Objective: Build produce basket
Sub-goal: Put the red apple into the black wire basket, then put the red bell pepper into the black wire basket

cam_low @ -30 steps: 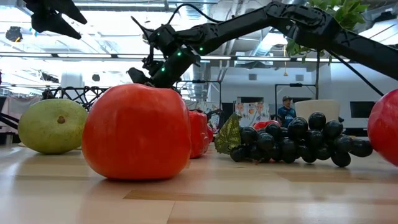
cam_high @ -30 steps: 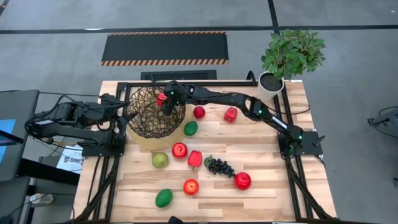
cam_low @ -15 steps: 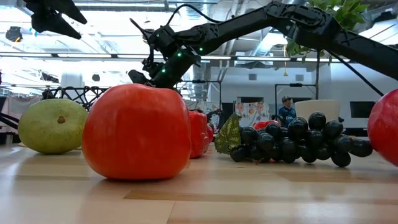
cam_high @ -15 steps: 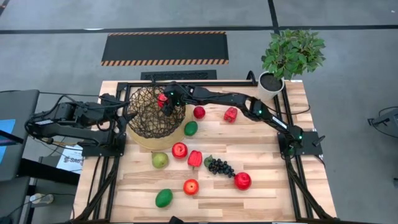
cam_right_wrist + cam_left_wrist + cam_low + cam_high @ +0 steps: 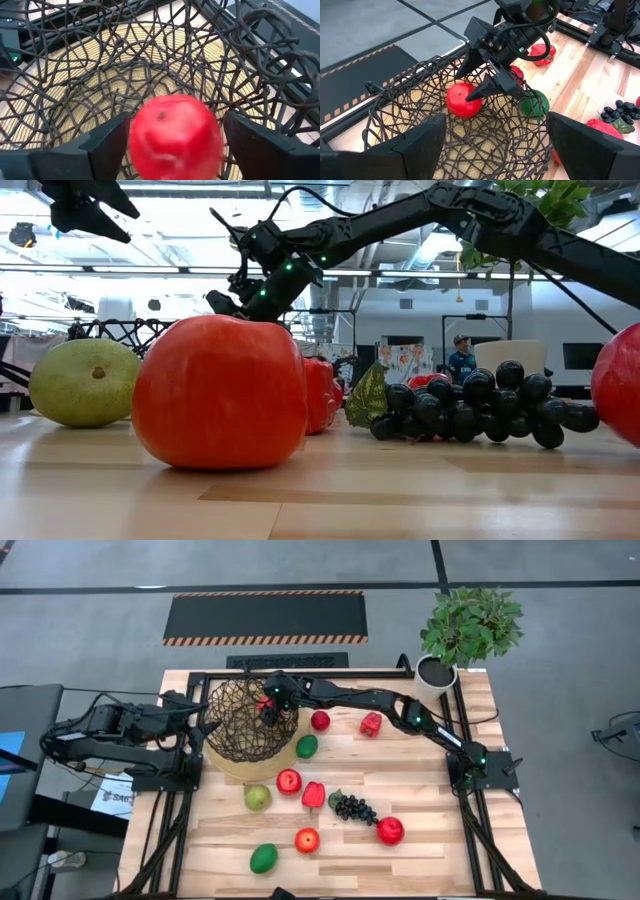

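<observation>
Pale plank bench carries my scattered produce; grey floor, a striped dark mat and a potted plant lie beyond. My right pincer hangs over the dark open-weave wire basket, fingers spread wide around a red round apple, apparently loose between them. My left pincer sits at the basket's rim, spread wide; the basket's tan base shows through the weave.

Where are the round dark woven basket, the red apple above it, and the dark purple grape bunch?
round dark woven basket [image 5: 395, 125], left wrist view, on its wire side wall.
red apple [image 5: 175, 135], right wrist view, on the middle of its front.
dark purple grape bunch [image 5: 355, 808], high view, on the middle grapes.
</observation>
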{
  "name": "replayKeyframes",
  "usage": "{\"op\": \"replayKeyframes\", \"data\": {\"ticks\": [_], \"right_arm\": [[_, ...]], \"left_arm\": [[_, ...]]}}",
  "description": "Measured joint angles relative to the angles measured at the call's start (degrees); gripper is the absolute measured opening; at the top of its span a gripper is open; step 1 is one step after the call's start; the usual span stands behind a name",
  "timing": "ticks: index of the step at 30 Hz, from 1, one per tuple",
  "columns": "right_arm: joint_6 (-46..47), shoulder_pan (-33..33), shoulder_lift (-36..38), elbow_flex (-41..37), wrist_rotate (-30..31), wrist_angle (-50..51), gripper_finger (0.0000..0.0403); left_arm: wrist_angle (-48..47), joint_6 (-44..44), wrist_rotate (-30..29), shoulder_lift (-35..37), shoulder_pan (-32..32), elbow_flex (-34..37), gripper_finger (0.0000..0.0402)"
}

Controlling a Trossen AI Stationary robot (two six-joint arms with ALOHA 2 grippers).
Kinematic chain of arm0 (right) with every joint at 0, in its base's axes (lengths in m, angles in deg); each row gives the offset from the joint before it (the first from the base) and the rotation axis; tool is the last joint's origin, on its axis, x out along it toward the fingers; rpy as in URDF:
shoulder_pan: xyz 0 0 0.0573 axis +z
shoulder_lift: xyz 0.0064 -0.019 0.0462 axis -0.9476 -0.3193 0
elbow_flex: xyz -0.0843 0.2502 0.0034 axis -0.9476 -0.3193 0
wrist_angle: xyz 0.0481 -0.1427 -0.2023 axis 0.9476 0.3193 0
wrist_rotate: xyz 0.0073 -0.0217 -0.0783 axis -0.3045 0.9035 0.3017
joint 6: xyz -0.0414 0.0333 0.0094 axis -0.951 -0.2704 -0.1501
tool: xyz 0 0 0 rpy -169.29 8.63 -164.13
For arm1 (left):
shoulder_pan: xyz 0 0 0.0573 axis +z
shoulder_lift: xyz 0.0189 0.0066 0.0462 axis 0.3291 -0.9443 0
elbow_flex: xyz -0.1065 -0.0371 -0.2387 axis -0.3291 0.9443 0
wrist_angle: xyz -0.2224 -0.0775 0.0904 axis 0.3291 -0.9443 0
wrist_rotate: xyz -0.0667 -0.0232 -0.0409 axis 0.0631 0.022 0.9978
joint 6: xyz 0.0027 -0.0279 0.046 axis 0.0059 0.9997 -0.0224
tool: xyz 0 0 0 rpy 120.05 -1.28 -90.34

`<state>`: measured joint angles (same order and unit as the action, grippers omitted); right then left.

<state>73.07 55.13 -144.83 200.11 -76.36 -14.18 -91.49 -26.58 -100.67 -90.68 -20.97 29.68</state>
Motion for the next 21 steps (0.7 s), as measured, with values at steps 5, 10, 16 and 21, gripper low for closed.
{"op": "replayKeyframes", "data": {"ticks": [5, 10, 16, 21], "right_arm": [[0.0, 0.0, 0.2, 0.8, -0.6, 1.2, 0.0358], [-2.3, 0.0, 6.0, 0.7, -1.7, 7.4, 0.0364], [-4.1, 0.0, 15.8, 0.9, -1.6, 25.4, 0.0362], [-3.2, 0.6, 23.2, 0.8, -1.5, 43.7, 0.0362]], "left_arm": [[0.0, 0.0, 0.0, 0.0, 0.0, 0.0, 0.0330], [0.0, 0.5, 0.0, 0.0, 0.0, 0.0, 0.0330], [-0.1, 0.9, 0.3, 0.0, 0.0, 0.0, 0.0330], [-0.1, 1.0, 1.2, 0.0, 0.0, 0.0, 0.0330]]}}
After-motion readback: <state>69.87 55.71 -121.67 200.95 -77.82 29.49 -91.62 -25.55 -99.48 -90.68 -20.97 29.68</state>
